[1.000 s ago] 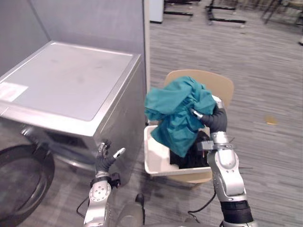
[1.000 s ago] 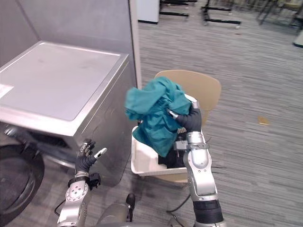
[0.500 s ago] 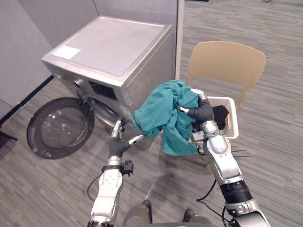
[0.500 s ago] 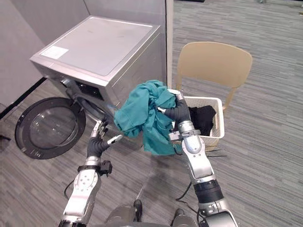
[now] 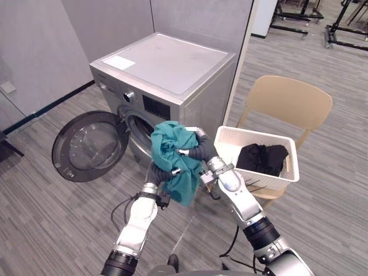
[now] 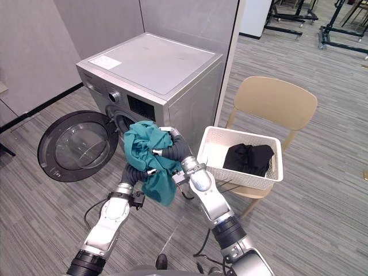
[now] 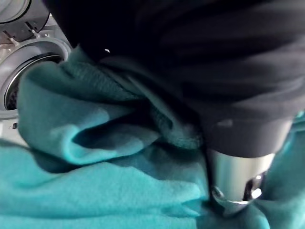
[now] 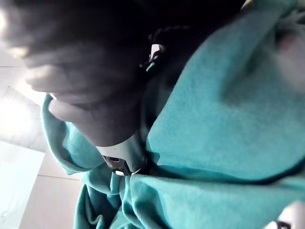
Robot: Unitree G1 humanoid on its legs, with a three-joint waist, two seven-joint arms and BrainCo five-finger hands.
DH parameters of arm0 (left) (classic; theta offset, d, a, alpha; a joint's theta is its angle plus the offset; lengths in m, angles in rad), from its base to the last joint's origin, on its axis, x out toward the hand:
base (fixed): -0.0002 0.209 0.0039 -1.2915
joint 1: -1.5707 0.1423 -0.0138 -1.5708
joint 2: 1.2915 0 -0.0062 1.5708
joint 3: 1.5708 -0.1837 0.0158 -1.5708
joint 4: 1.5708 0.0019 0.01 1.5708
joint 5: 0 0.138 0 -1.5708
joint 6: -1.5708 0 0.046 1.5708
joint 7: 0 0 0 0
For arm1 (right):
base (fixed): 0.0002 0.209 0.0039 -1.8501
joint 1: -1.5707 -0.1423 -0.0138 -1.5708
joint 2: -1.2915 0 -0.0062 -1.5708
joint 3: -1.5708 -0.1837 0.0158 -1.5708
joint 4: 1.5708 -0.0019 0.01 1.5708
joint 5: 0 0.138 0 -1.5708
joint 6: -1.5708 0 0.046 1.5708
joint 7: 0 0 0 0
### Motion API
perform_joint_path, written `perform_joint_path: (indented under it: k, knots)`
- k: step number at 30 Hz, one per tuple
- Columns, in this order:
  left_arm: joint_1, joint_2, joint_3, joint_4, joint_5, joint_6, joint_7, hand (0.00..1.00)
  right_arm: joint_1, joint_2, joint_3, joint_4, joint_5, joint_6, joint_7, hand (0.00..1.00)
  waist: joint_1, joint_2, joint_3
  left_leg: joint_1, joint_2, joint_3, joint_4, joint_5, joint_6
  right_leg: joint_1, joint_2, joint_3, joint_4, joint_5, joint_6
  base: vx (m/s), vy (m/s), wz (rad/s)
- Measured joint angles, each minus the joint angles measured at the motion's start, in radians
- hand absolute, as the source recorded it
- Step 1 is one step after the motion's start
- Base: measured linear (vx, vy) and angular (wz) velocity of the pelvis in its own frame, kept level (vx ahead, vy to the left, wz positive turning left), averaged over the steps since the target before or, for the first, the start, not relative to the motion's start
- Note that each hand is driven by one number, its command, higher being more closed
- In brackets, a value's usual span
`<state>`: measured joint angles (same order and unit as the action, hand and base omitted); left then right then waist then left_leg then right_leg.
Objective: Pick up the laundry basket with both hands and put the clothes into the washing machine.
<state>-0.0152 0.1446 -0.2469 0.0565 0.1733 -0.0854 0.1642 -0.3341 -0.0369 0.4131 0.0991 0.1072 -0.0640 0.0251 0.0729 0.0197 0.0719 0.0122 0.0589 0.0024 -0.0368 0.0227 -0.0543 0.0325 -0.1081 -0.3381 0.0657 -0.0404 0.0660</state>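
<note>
Holding a crumpled teal cloth garment (image 5: 168, 146) up in front of the silver front-loading washing machine (image 5: 172, 63), just short of the round drum opening (image 5: 137, 127) and beside the swung-open round glass door (image 5: 89, 146). Right hand (image 5: 198, 148) clamped on the bundle from above and behind, black fingers (image 5: 184, 152) curled round the folds. Left hand (image 5: 162, 172) tucked in under the lower part of the cloth and touching it, grip impossible to read beneath the fabric. Judged as the loading step, with a loose tail of cloth hanging below both hands. Best done by bringing the bundle down level with the opening first, then feeding the hanging tail in ahead of the rest, to avoid draping it over the rim or the hinge side of the door. Worth pushing well past the rim before loosening anything, with support from beneath against a slide onto the grey wood-patterned floor (image 5: 57, 218). Letting go only with most of the cloth inside the drum. More to fetch afterwards, by the look of it: a black garment (image 5: 261, 158) lying in the white perforated plastic laundry basket (image 5: 270, 179), set on the seat of the beige plastic chair (image 5: 293, 103) to the right of the machine.
</note>
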Motion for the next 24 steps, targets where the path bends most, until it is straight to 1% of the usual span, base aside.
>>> perform_joint_path:
  k: [2, 3, 7, 8, 10, 13, 16, 18, 20, 22, 24]
  knots:
    - [-0.018, 0.005, -0.009, 0.017, 0.026, 0.002, 0.015, 1.00, 0.000, -0.003, 0.012, 0.000, 0.022, 0.000, 0.000, 1.00, -0.001, 0.000, -0.001, 0.000, 0.006, 0.000, 0.000, 0.003, -0.004, 0.000, 0.003, 0.001, 0.000, 0.001, -0.001, 0.00, 0.000, 0.00]
    - [-0.023, 0.011, -0.012, 0.018, 0.034, 0.002, 0.017, 1.00, 0.000, -0.006, 0.021, 0.000, 0.042, 0.000, 0.000, 0.00, -0.001, 0.000, -0.001, 0.001, 0.010, 0.000, 0.000, 0.004, -0.007, 0.000, 0.004, 0.002, 0.001, 0.001, -0.002, 0.00, -0.028, -0.03]
    - [-0.026, 0.017, -0.016, 0.035, 0.029, 0.003, 0.038, 1.00, 0.000, -0.012, 0.046, 0.000, 0.079, 0.000, 0.000, 0.00, -0.002, 0.004, -0.015, 0.000, 0.018, 0.000, 0.000, 0.009, -0.013, -0.002, 0.020, 0.007, 0.001, -0.001, -0.005, 0.01, -0.022, -0.02]
    - [-0.026, 0.017, -0.015, 0.035, 0.022, 0.003, 0.043, 1.00, 0.000, -0.012, 0.057, 0.000, 0.079, -0.003, 0.000, 0.00, -0.002, 0.004, -0.017, 0.000, 0.026, 0.000, 0.000, 0.009, -0.014, -0.002, 0.022, 0.007, 0.001, -0.003, -0.008, 0.04, -0.045, -0.02]
    - [-0.026, 0.017, -0.011, 0.036, 0.012, 0.003, 0.056, 1.00, 0.000, -0.012, 0.061, 0.000, 0.069, -0.005, 0.000, 0.00, -0.002, 0.004, -0.018, 0.000, 0.027, 0.000, 0.000, 0.010, -0.016, -0.003, 0.026, 0.007, 0.002, -0.005, -0.012, 0.03, -0.036, 0.00]
    - [-0.021, 0.007, 0.024, 0.036, -0.009, 0.011, 0.057, 1.00, 0.008, -0.014, 0.058, -0.001, 0.021, -0.006, 0.000, 0.00, -0.002, 0.003, -0.018, 0.003, 0.028, 0.000, -0.001, 0.011, -0.018, -0.002, 0.036, 0.007, 0.003, -0.007, -0.014, 0.00, 0.000, 0.00]
    - [0.005, -0.029, 0.096, 0.036, -0.016, 0.017, 0.059, 1.00, 0.053, -0.018, 0.025, -0.009, -0.065, -0.008, 0.001, 0.00, -0.004, 0.003, -0.020, 0.008, 0.028, 0.002, -0.002, 0.012, -0.018, 0.000, 0.037, 0.009, 0.003, -0.007, -0.014, 0.00, 0.000, 0.00]
    - [0.024, -0.042, 0.124, 0.035, -0.016, 0.017, 0.058, 1.00, 0.083, -0.032, 0.005, -0.009, -0.116, -0.007, 0.001, 0.00, -0.003, 0.002, -0.020, 0.018, 0.028, 0.002, -0.010, 0.014, -0.020, 0.007, 0.037, 0.010, 0.001, -0.007, -0.014, 0.00, 0.000, 0.00]
    - [0.064, -0.057, 0.172, 0.030, -0.016, 0.017, 0.057, 1.00, 0.142, -0.043, -0.065, -0.051, -0.211, -0.006, -0.001, 0.00, -0.002, 0.001, -0.025, 0.033, 0.027, 0.003, -0.024, 0.017, -0.021, 0.016, 0.037, 0.011, -0.001, -0.007, -0.014, 0.00, 0.000, 0.00]
    - [0.096, -0.066, 0.220, 0.029, -0.016, 0.017, 0.056, 1.00, 0.188, -0.060, -0.127, -0.102, -0.265, -0.009, -0.002, 0.00, -0.004, 0.000, -0.031, 0.035, 0.027, 0.006, -0.026, 0.017, -0.021, 0.015, 0.037, 0.013, -0.001, -0.007, -0.014, 0.01, 0.003, -0.02]
    - [0.129, -0.066, 0.264, 0.029, -0.017, 0.017, 0.056, 1.00, 0.234, -0.072, -0.199, -0.124, -0.292, -0.012, -0.005, 0.00, -0.005, -0.001, -0.033, 0.036, 0.028, 0.007, -0.027, 0.017, -0.021, 0.015, 0.037, 0.015, -0.001, -0.008, -0.014, 0.01, 0.002, -0.02]
